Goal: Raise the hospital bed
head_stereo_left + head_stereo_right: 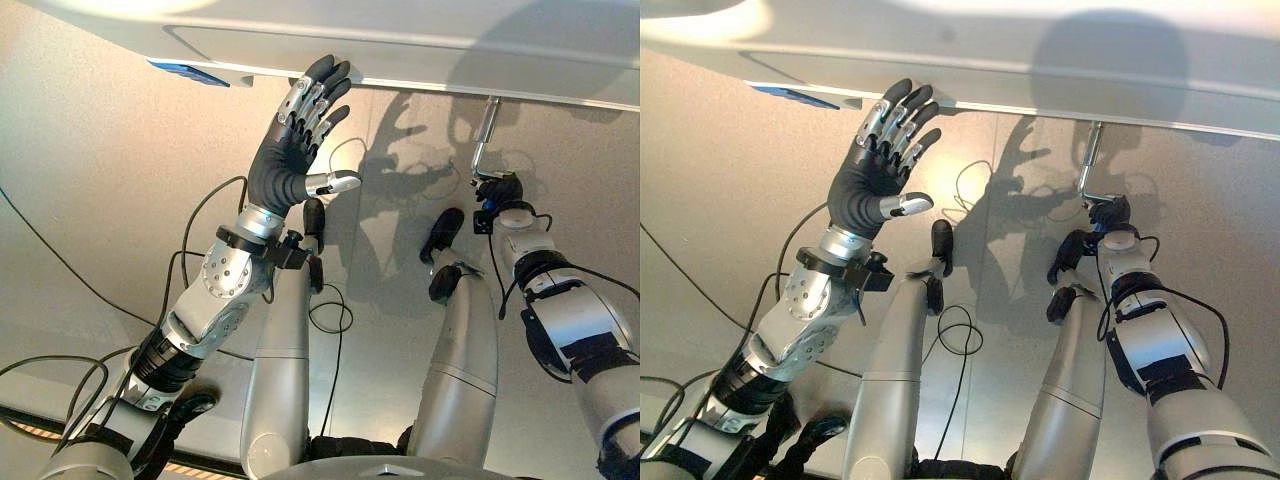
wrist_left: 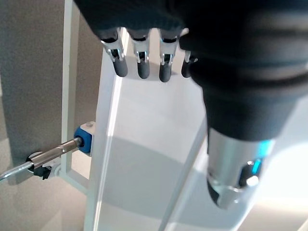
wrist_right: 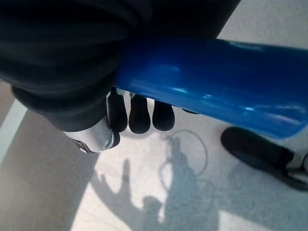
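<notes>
My right hand (image 3: 139,113) is curled round the blue crank handle (image 3: 216,103) below the bed's edge (image 1: 420,85) at upper right to wind it, while my left hand (image 1: 300,130), fingers spread, hovers near that edge.

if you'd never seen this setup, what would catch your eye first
Probably the left hand, fingers straight, held near the lower edge of the white hospital bed. Next, the right hand, fingers curled round the blue crank handle, whose metal crank rod runs up under the bed.

Silver-grey arms, dark ribbed wrist covers
</notes>
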`<state>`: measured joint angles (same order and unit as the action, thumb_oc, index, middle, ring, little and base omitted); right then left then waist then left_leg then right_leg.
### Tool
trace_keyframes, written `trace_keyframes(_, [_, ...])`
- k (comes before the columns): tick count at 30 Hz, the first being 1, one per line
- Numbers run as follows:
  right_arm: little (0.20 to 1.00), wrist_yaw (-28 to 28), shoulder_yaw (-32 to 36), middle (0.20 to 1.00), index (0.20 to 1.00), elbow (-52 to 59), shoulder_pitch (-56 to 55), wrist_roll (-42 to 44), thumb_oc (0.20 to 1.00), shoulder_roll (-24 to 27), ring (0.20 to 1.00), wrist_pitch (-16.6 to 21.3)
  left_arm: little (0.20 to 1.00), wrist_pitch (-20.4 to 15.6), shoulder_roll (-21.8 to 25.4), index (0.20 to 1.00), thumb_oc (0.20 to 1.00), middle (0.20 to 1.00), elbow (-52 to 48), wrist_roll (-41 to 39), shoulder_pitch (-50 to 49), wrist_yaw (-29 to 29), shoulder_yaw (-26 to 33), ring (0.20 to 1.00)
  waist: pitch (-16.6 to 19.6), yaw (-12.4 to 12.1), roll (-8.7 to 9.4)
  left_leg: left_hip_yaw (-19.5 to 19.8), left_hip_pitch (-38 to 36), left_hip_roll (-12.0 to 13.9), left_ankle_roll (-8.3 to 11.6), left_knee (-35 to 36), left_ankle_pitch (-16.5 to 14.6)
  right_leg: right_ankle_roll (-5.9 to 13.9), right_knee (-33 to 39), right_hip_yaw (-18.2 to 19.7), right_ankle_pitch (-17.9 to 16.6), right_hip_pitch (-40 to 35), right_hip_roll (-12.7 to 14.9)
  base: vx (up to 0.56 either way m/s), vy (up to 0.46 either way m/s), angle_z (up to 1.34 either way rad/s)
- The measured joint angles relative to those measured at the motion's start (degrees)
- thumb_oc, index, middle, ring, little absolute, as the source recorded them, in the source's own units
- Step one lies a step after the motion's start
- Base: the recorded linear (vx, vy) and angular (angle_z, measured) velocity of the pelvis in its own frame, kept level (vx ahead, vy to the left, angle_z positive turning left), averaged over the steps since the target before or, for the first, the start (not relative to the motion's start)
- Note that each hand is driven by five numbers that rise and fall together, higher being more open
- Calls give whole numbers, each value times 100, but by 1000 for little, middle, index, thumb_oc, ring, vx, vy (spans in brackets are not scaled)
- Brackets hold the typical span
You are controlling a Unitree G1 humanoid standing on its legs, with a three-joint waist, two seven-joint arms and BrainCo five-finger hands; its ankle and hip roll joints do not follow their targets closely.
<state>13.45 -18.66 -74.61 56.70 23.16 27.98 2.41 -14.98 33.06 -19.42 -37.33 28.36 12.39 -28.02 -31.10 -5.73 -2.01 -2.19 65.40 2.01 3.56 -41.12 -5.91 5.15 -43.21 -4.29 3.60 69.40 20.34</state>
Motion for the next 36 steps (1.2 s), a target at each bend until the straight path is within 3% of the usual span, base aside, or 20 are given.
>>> trace_keyframes(10, [200, 10, -29, 200, 200, -12, 52, -170, 200, -140, 200, -96, 1000, 5, -47, 1000, 1000, 1000, -1, -1, -7, 103, 0, 1000, 0, -4, -11, 49, 24, 25, 62, -58, 1, -42, -142, -14, 69, 50, -6, 1, 11, 0])
trace_keyframes(19, [200, 35, -542, 200, 200, 29, 212, -400, 200, -296, 200, -372, 1000, 14, -61, 1000, 1000, 1000, -2, 1, -14, 198, 13, 1000, 0, -12, -33, 92, 37, 3, 114, -58, 25, -97, -269, -66, 148, 79, 10, -1, 20, 2])
trace_keyframes(27, [200, 37, -704, 200, 200, 113, 221, -591, 200, -446, 200, -400, 1000, 24, -72, 1000, 1000, 1000, -1, 1, -27, 307, 17, 1000, 2, -35, -83, 211, 55, 9, 171, -23, 58, -146, -356, -145, 228, 92, 13, -3, 20, 3])
trace_keyframes(36, [200, 0, -1065, 200, 200, 749, 108, -680, 200, -613, 200, -500, 1000, 24, -78, 1000, 1000, 1000, -2, 2, -76, 370, 222, 1000, -1, -114, -127, 263, 58, 40, 250, 58, 108, -207, -381, -252, 284, 97, 5, 1, 24, 1])
